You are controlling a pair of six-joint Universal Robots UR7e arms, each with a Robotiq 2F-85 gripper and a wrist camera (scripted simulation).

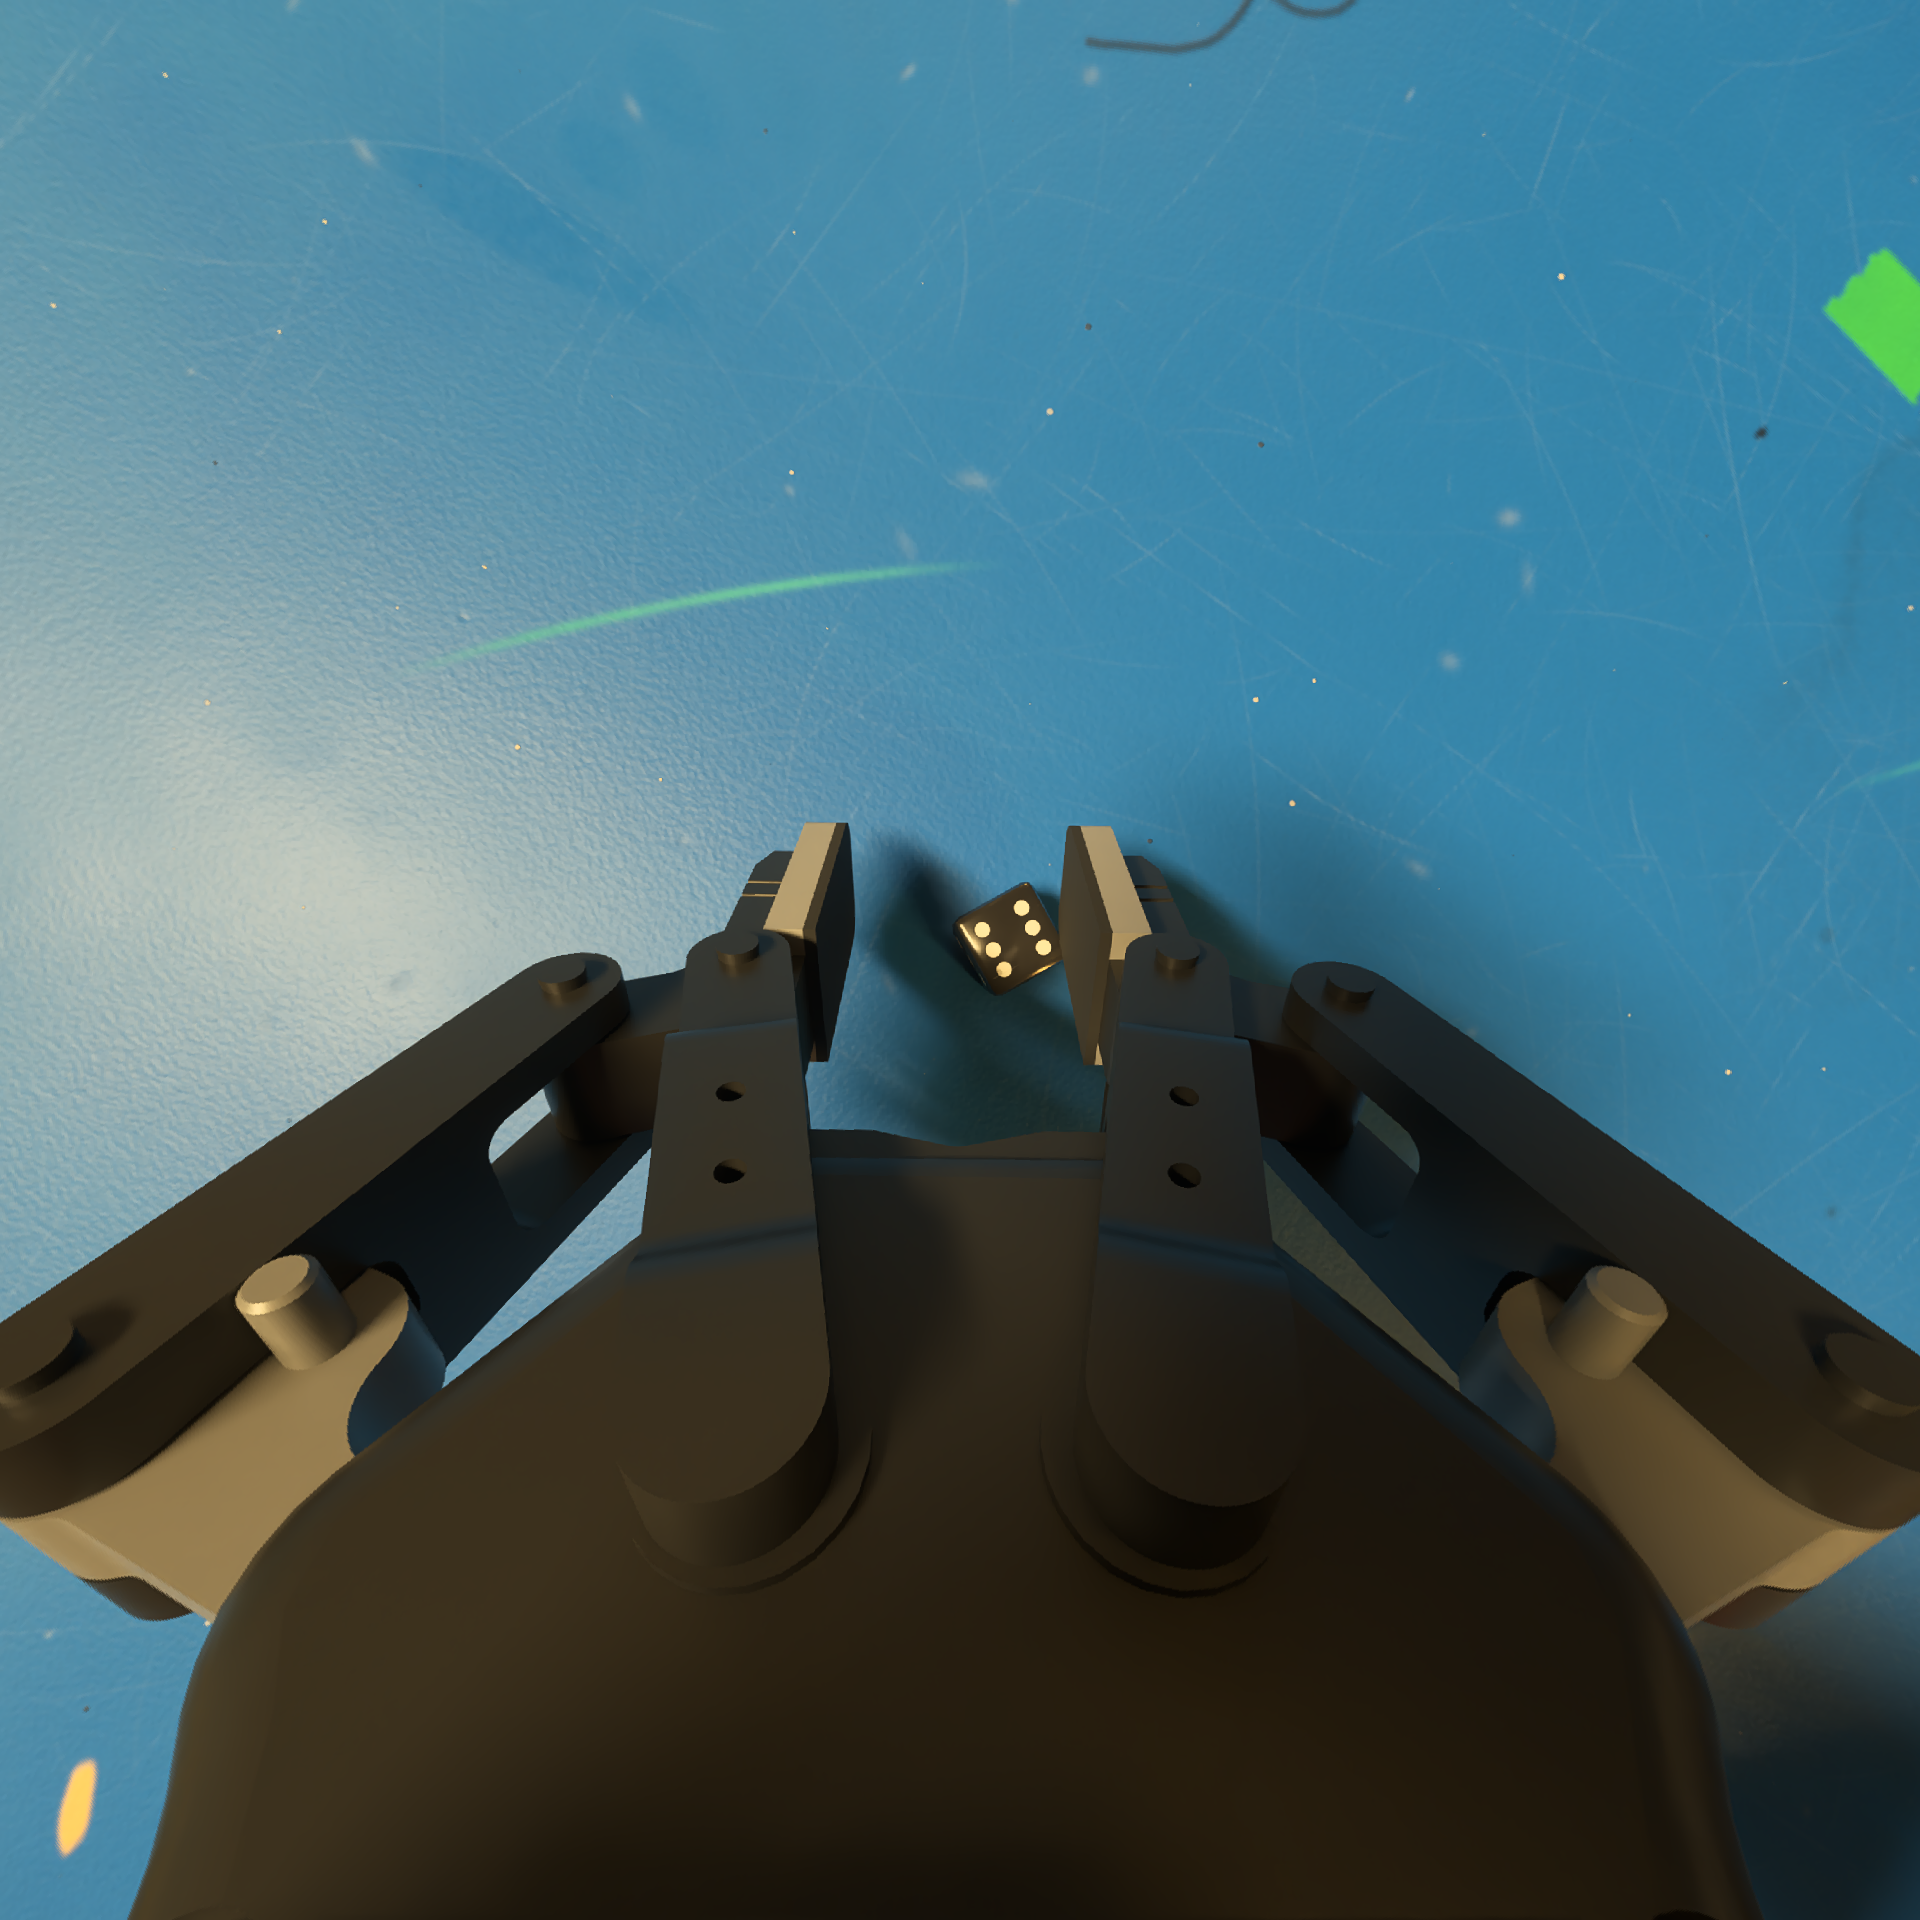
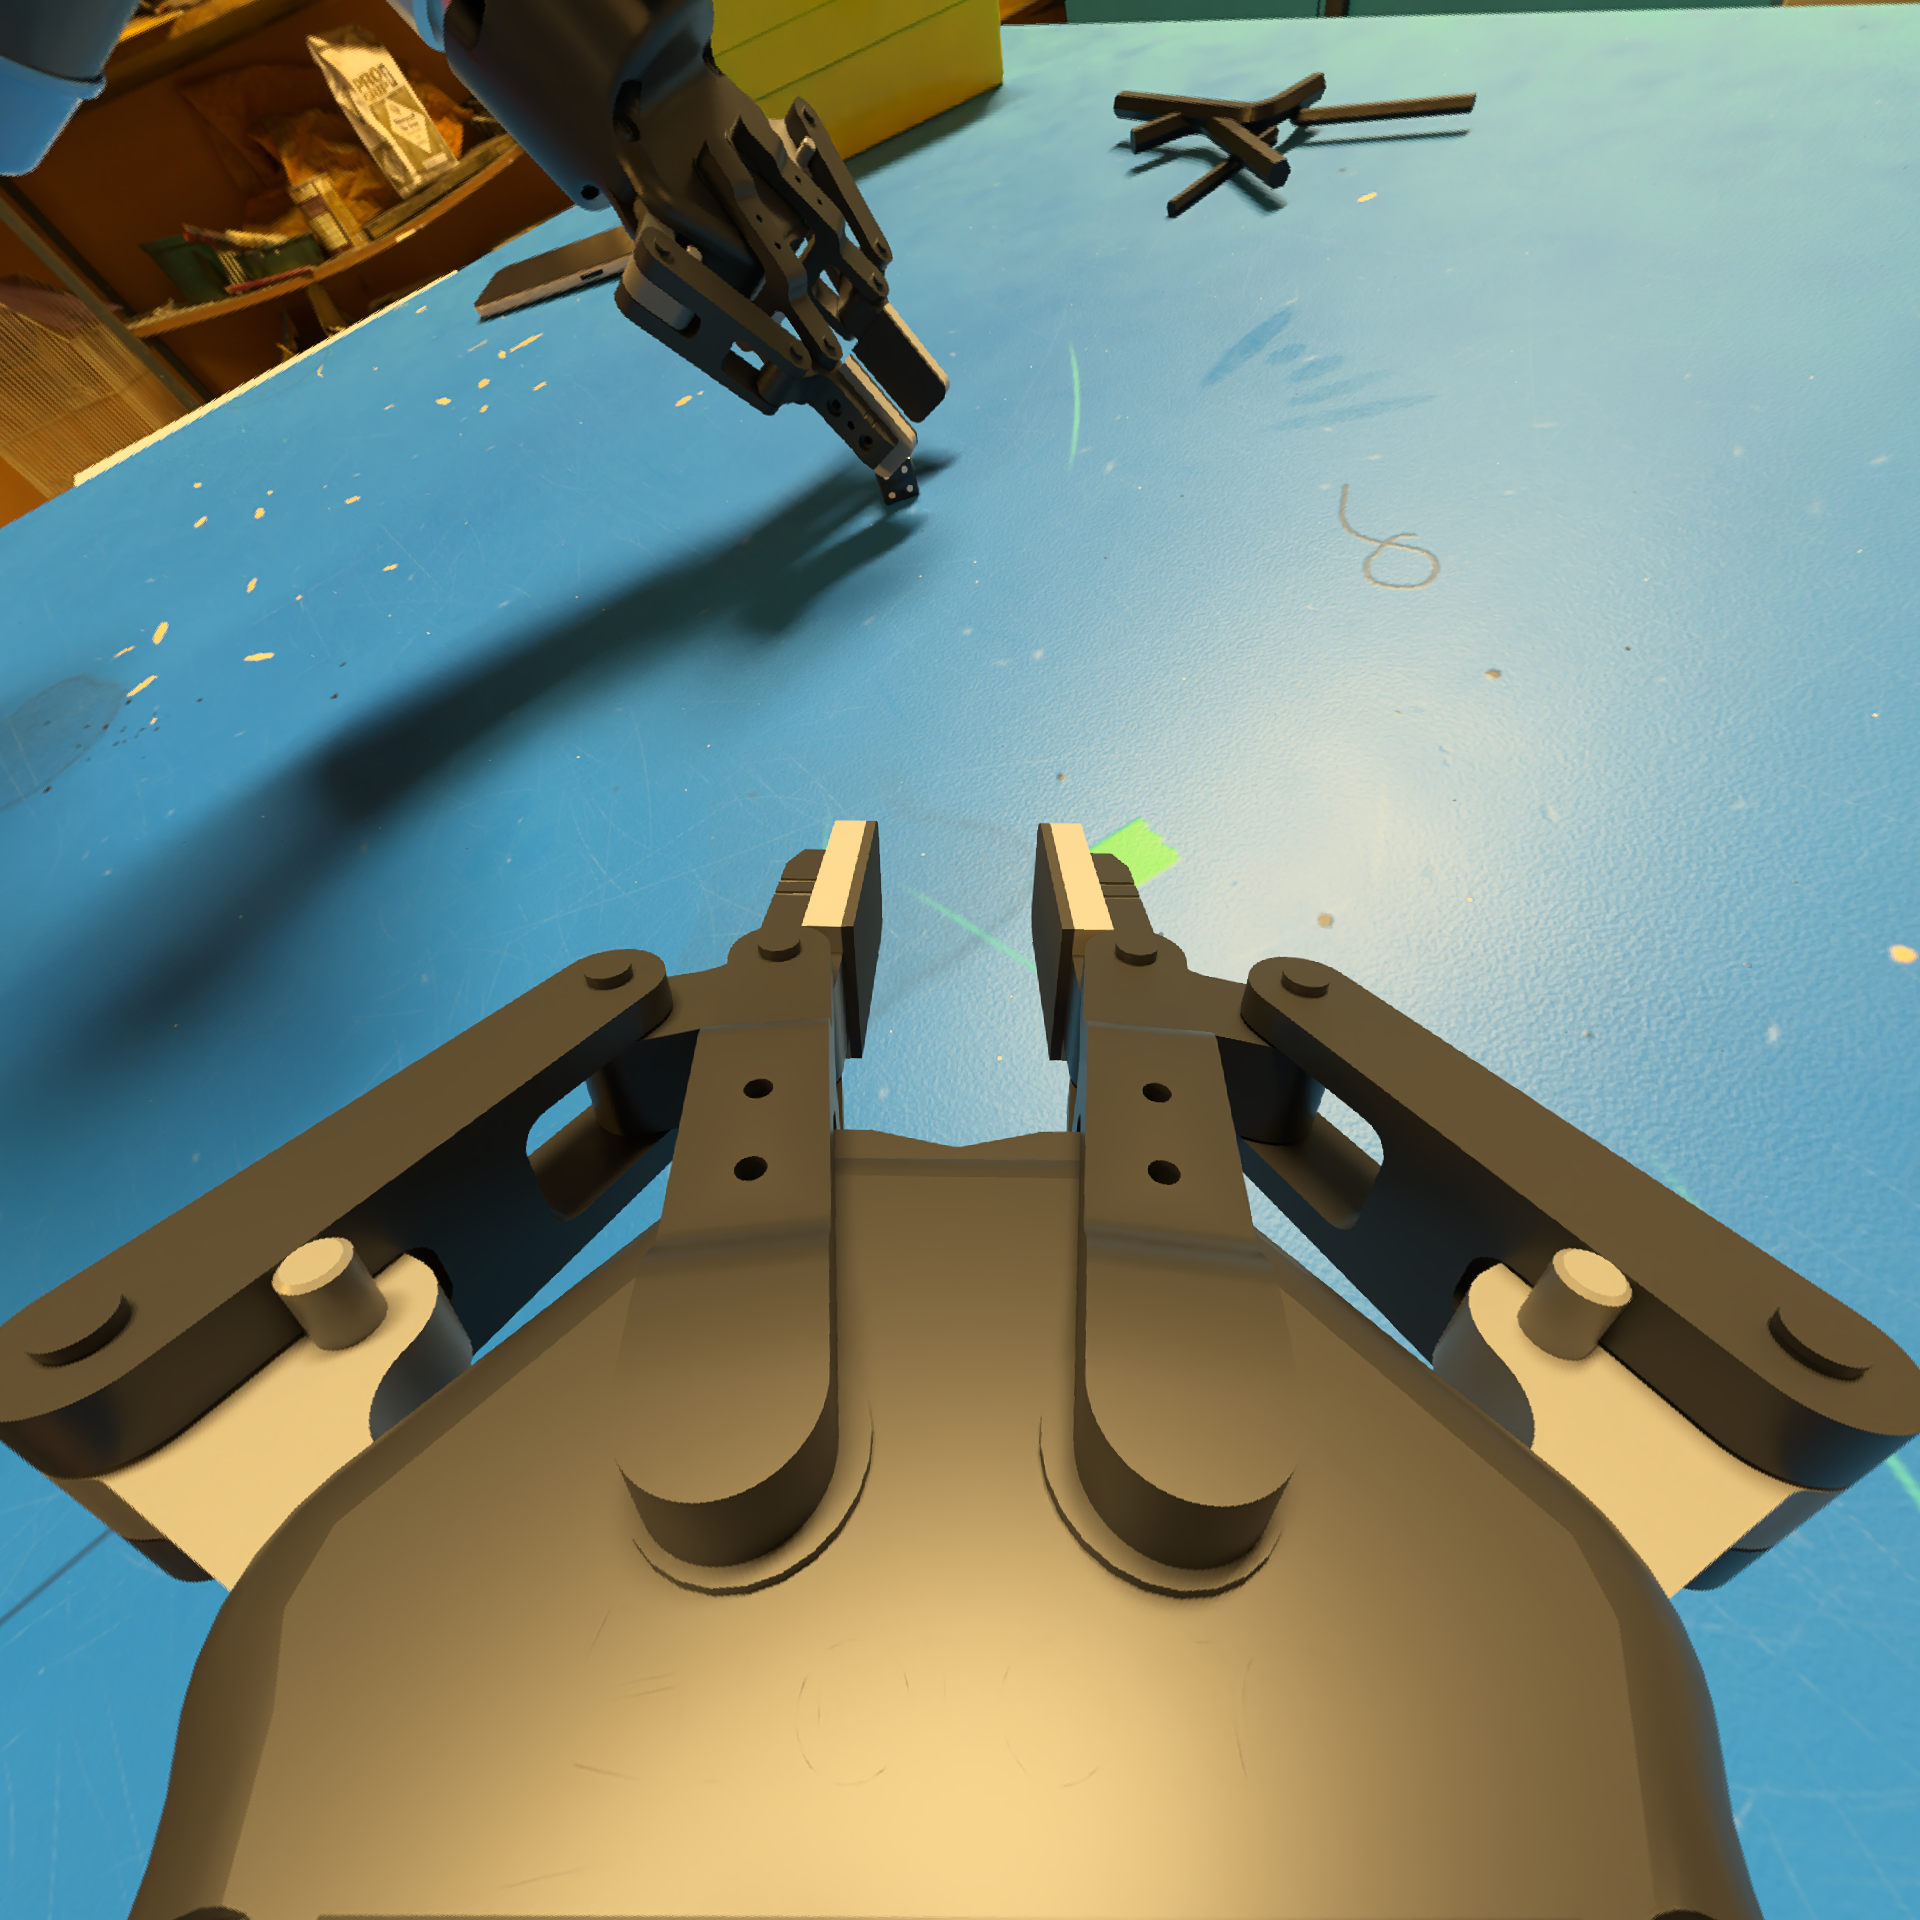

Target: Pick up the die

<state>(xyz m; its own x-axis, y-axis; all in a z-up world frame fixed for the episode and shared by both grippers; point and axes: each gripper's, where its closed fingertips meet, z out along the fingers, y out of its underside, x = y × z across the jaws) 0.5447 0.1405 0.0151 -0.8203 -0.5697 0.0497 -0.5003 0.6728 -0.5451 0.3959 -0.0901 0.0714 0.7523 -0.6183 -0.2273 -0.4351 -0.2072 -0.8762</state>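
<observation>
While the left claw (image 1: 958, 935) stands parted around the black die (image 1: 1008, 937) on the blue bench (image 1: 1351, 520) at lower centre, seemingly lined up to pinch it, the right claw (image 2: 958, 914) hangs empty, part-open, low in its frame

One die (image 1: 1006, 937), two hands (image 1: 958, 940) (image 2: 958, 935), one pile of dark sticks (image 2: 1262, 130).

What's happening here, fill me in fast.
The left gripper is down at the blue table with its jaws open around a small black die. The die sits nearer one finger, not yet gripped or lifted. The right gripper hangs open and empty, well away from the die.
</observation>
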